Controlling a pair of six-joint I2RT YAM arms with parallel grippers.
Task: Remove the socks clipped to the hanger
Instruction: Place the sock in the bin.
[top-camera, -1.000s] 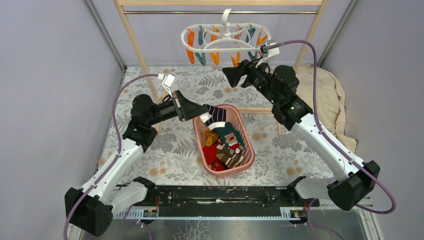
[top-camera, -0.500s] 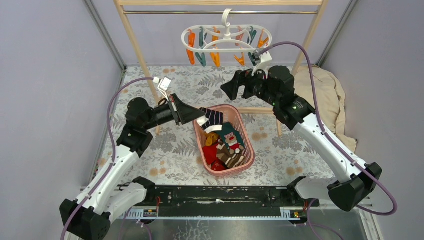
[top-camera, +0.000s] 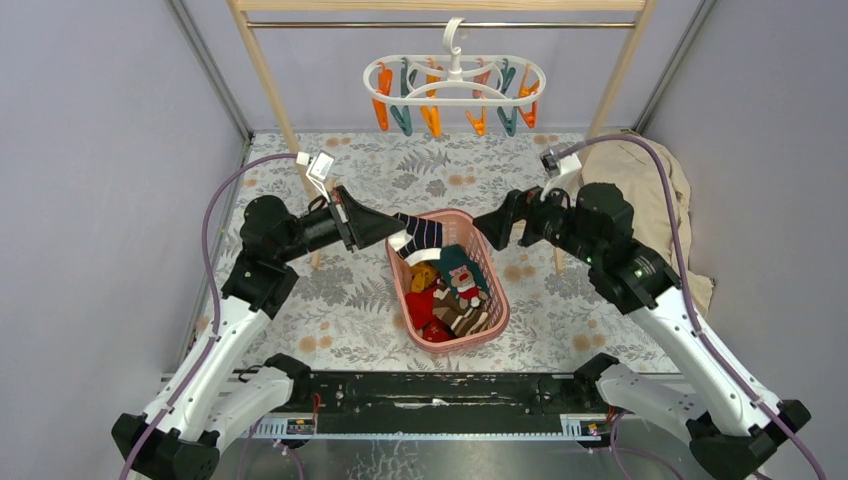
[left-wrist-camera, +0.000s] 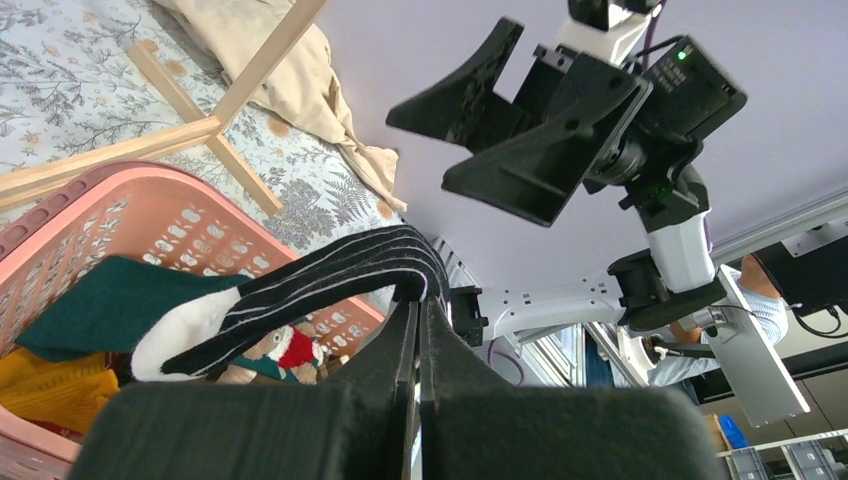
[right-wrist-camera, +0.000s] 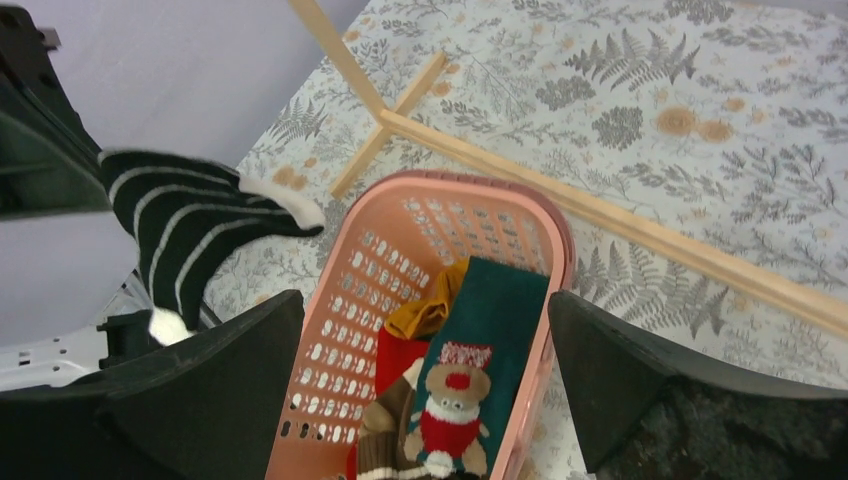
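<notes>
Here my left gripper (top-camera: 398, 232) has its fingers (left-wrist-camera: 400, 345) pressed flat together, pinching a black striped sock (top-camera: 424, 232) by a fold. The sock arches over my fingertips and its white-tipped end droops toward the pink basket (top-camera: 497, 290), hanging above the basket's far-left corner.

My right gripper (top-camera: 492, 226) is spread as wide as it goes and holds nothing. It hovers above the basket's far-right corner, and in its own wrist view the two dark fingers (right-wrist-camera: 200, 385) frame the basket's inside from either side.

Inside the basket lies a heap of socks (top-camera: 445, 295): a teal sock (right-wrist-camera: 480, 330) with a small red-and-white figure on it lies along the right wall, a mustard sock (right-wrist-camera: 430, 310) is crumpled just left of it, a red sock (top-camera: 420, 305) sits nearer me by the left wall, and a brown striped sock (top-camera: 465, 318) fills the near end.

Beyond the basket and well above it, the hanger (top-camera: 455, 80) hangs by its hook from the bar of the wooden rack (top-camera: 270, 90), its orange and teal clips (top-camera: 430, 118) dangling. To the basket's right, past my right arm, a beige cloth (top-camera: 660, 190) is bunched on the leaf-patterned table (top-camera: 340, 300).
</notes>
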